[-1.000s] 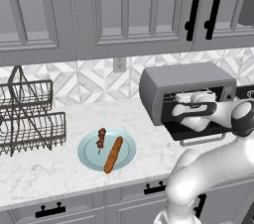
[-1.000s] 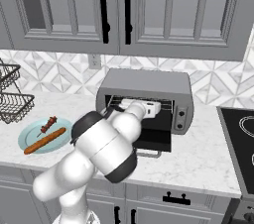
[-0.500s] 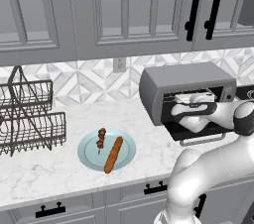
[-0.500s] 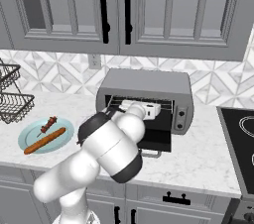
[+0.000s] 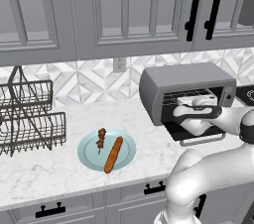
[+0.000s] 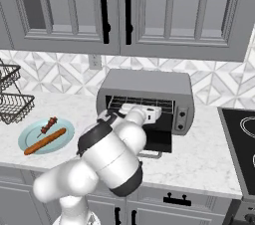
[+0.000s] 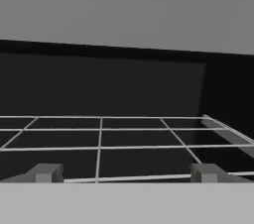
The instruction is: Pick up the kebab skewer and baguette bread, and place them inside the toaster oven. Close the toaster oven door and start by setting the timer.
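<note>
Reaching level into the toaster oven (image 5: 168, 86), end effector (image 7: 124, 173) spread wide.

One skewer (image 5: 101, 138), one baguette (image 5: 113, 154) and one plate (image 5: 89, 153) sit on the worktop (image 5: 59, 173) with one dish rack (image 5: 30, 119), one toaster oven (image 5: 183, 86) and one wire oven rack (image 7: 99, 139).

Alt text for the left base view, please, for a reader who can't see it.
The white arm reaches into the open toaster oven on a marble counter. To its left, a blue plate holds the kebab skewer and baguette bread, beside a wire dish rack.
</note>
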